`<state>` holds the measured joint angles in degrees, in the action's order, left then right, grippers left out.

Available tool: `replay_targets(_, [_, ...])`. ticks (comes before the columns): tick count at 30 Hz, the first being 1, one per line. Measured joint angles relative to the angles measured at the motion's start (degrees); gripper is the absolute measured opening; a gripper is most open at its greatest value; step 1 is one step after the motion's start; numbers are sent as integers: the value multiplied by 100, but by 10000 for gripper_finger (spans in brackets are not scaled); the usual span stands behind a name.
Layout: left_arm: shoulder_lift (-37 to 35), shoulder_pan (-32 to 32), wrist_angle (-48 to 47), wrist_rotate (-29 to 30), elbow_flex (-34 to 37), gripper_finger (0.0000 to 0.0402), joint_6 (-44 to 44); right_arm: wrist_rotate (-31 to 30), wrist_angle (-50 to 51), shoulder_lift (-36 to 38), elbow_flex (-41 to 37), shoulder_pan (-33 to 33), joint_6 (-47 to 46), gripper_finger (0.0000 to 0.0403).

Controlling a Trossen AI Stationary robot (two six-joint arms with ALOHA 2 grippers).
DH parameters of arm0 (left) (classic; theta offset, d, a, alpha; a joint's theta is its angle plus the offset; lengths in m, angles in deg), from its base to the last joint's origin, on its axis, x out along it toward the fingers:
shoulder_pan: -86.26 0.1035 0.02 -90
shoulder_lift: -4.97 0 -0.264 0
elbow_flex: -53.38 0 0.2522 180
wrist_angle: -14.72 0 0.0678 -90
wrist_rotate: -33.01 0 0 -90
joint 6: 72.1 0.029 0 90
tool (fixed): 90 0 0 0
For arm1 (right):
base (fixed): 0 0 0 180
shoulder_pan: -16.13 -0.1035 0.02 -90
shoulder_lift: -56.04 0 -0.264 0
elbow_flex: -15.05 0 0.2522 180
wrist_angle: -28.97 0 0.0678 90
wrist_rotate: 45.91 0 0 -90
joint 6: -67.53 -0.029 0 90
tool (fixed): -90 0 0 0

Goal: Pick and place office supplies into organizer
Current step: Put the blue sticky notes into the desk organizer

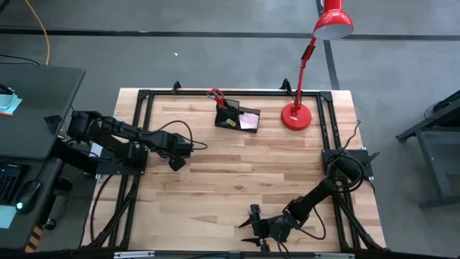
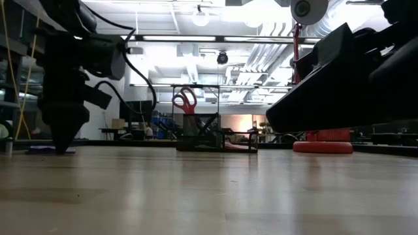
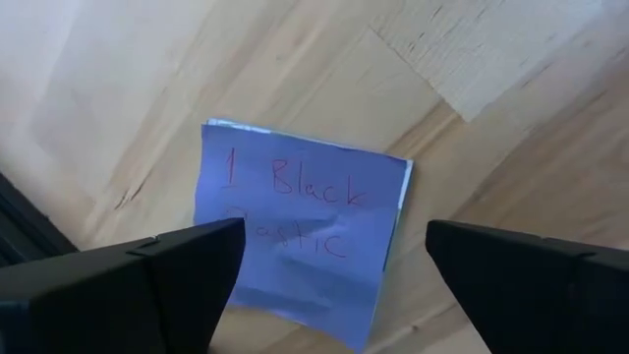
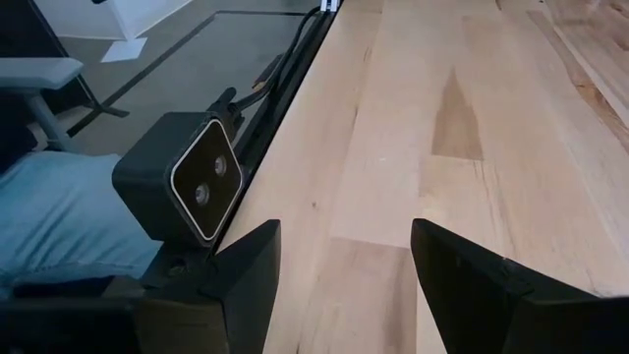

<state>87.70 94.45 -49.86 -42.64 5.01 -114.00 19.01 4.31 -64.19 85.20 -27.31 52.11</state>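
Purple note pad flat on table, left fingers spread above it

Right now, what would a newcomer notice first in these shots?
Probably the red desk lamp at the table's far right, its shade hanging out past the edge. Next, the black organizer at the far middle, red-handled scissors standing in its cup. Then the left gripper, jaws open, poised over a purple note with red writing; the right gripper waits near the front edge.

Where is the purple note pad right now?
The purple note pad lies flat on the table's left side, directly beneath the open left gripper.
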Motion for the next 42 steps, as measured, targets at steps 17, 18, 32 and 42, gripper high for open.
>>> replay_targets(17, [-34, 6, -111, 50, -103, 175, 15, -63, 4, 0, 2, 0, -125, 222])
replay_targets(18, [-34, 8, -56, 30, -101, 167, 53, -63, 6, 0, 2, 0, -125, 222])
replay_targets(32, [-45, 6, 564, -461, -121, 11, 278, -188, 153, 0, 2, 0, -370, 222])
replay_targets(42, [-348, -20, 1241, -1038, -166, 6, 393, -192, 260, 0, 2, 2, -380, 222])
